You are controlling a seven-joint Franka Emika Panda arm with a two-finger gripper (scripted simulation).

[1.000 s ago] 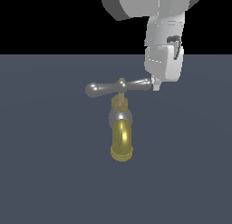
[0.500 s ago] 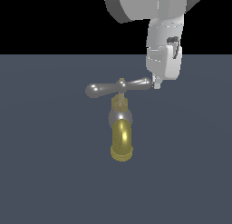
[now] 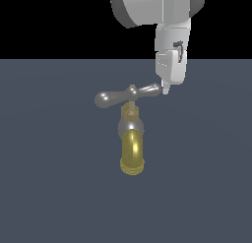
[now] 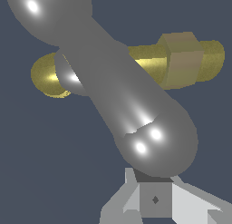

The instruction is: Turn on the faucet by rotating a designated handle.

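Observation:
The faucet [image 3: 131, 134] stands mid-scene in the exterior view, with a brass-yellow spout [image 3: 132, 156] curving toward the camera below a grey body. Its silver crossbar handle [image 3: 129, 95] lies across the top and is slightly tilted, its left end lower. My gripper [image 3: 166, 90] hangs from above at the handle's right end in the exterior view. Its narrow tip touches that bulbous end, and the fingers are together with nothing between them. In the wrist view the handle [image 4: 131, 105] fills the frame, its rounded end just in front of my gripper [image 4: 155, 193], with the brass stem [image 4: 181, 60] behind it.
A flat dark blue-grey floor [image 3: 54, 188] spreads around the faucet. A black background sits above the horizon. No other objects show.
My gripper has shifted slightly toward the exterior view's left against the handle's right end. The handle has turned a little, its left end now lower.

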